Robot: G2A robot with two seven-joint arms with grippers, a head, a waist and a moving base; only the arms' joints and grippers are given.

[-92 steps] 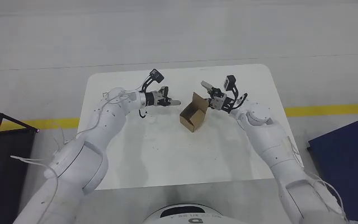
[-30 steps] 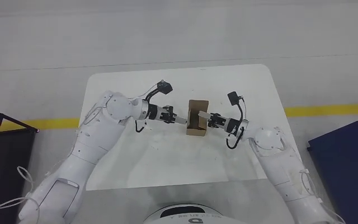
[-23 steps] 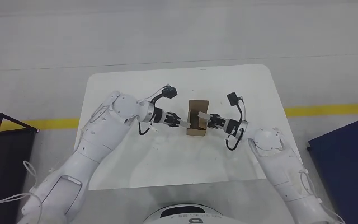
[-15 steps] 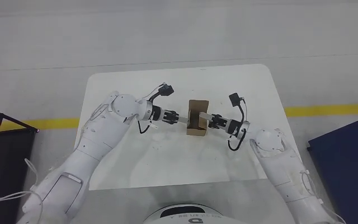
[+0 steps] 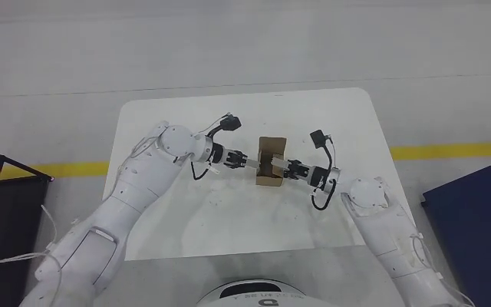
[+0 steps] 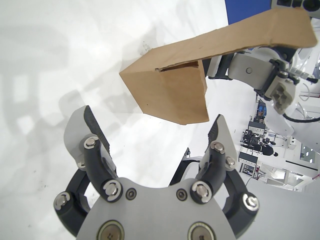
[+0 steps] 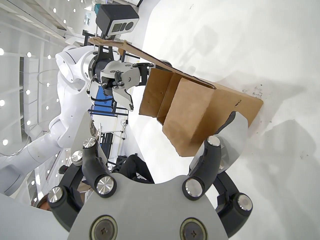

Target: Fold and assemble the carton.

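A brown cardboard carton (image 5: pixel 270 158) stands partly erected in the middle of the white table (image 5: pixel 192 222), with one long flap raised. My left gripper (image 5: pixel 250 162) is at its left side, open; in the left wrist view the carton (image 6: pixel 172 98) lies just beyond the left gripper (image 6: pixel 152 126), and neither finger touches it. My right gripper (image 5: pixel 282 166) is at the carton's right side. In the right wrist view the right gripper (image 7: pixel 160 128) is open, a corner of the carton (image 7: pixel 190 111) sits between its fingers, and one finger (image 7: pixel 235 126) rests against an outer wall.
Bare tabletop surrounds the carton on all sides. Off the table, a blue object (image 5: pixel 460 207) stands on the floor at the right and a dark frame (image 5: pixel 15 192) at the left. A yellow line (image 5: pixel 441 150) crosses the floor.
Three seconds ago the carton was tilted near the back at the right gripper. It now sits squared in the middle, with both grippers close at its sides. Little moved in the last second.
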